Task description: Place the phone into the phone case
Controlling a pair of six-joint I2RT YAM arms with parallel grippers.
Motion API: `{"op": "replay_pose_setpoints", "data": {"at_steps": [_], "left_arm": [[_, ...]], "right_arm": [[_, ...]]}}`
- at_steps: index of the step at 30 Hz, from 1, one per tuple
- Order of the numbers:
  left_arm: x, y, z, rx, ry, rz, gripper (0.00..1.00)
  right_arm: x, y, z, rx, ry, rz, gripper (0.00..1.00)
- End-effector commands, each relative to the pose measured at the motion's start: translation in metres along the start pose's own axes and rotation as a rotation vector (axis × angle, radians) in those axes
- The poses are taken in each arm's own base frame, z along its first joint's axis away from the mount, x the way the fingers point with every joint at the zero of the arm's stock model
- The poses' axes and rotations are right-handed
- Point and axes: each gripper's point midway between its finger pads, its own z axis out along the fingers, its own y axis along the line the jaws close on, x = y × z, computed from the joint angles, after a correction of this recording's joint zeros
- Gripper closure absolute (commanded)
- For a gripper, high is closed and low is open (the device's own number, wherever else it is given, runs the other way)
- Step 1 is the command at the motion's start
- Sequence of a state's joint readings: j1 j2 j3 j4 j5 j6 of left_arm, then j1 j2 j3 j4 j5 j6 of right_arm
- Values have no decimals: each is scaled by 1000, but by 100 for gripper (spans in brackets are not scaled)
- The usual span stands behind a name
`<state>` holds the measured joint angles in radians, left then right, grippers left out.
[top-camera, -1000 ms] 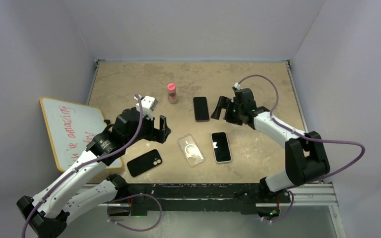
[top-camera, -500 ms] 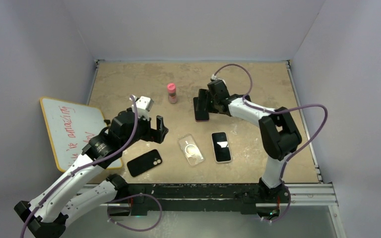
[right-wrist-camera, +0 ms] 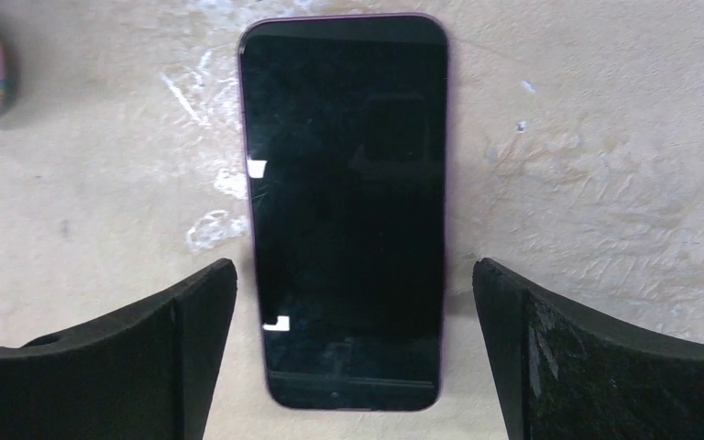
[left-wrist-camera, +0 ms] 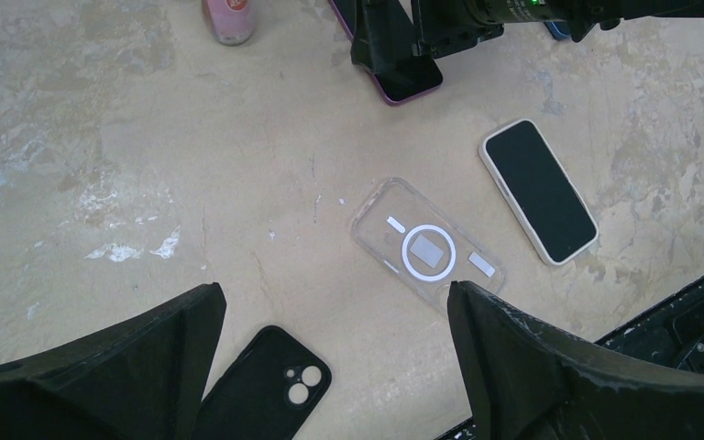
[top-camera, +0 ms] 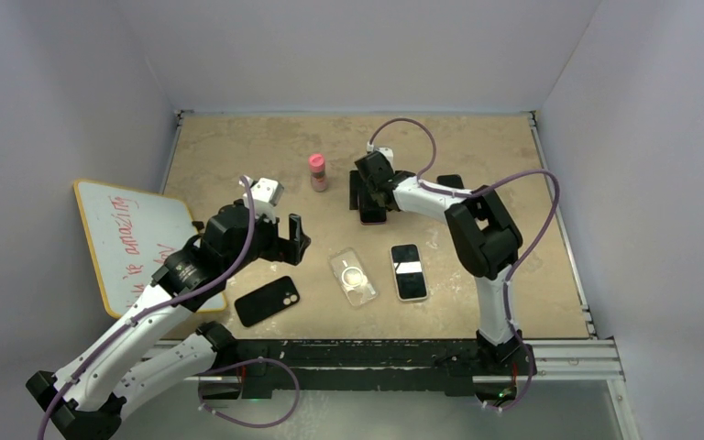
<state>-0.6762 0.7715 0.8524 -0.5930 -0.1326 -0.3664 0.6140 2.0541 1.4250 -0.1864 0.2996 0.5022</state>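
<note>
Mottled tan table (top-camera: 477,156), perhaps lilac walls (top-camera: 357,55)

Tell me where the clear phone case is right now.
Top view: the clear phone case lies front centre, between the black phone to its left and the white-edged phone to its right.

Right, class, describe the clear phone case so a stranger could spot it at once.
On the tan table, look near the front edge, midway between the arms' bases. The clear case lies there, left of a white-rimmed phone. Only it is see-through, with a central white ring.
</note>
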Motion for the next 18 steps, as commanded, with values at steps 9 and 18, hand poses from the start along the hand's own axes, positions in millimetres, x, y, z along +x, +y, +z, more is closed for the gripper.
{"op": "replay_pose_setpoints", "data": {"at_steps": [9,18], "left_arm": [[-8,1,-3,-7,-40,-11,5],[-8,0,-2,-4,-37,-16,6]], "right_arm": [[5,-6,15,34,14,-60,13],[18,-3,5,-25,41,-82,20]]}}
